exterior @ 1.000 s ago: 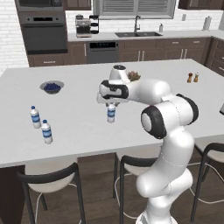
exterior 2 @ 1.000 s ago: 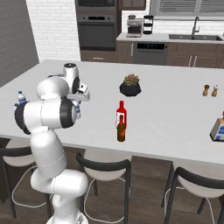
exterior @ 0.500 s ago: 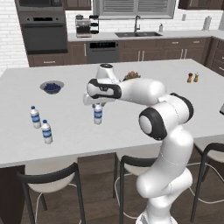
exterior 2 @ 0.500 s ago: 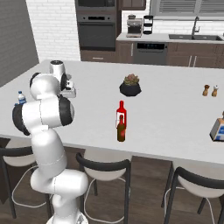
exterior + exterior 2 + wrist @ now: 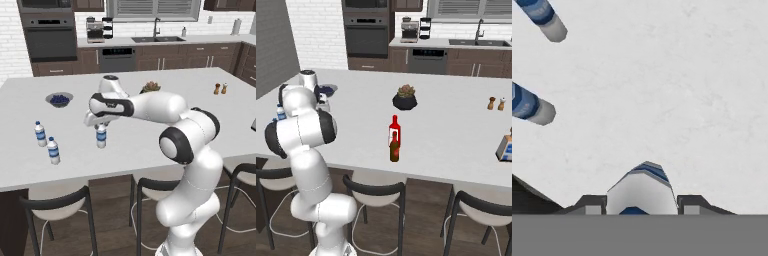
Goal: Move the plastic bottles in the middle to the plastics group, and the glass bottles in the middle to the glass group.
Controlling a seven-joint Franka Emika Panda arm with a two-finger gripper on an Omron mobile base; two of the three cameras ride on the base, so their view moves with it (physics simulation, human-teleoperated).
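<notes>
The gripper (image 5: 101, 125) is clamped on a water bottle (image 5: 101, 136), held over the white counter (image 5: 150, 135) toward its left end. Two matching bottles (image 5: 40, 133) stand near the left edge. The red bottle (image 5: 395, 130) and brown bottle (image 5: 394, 148) stand together near the front edge.

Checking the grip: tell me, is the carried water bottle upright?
Upright: the water bottle hangs cap-up in the gripper, label band level.
</notes>
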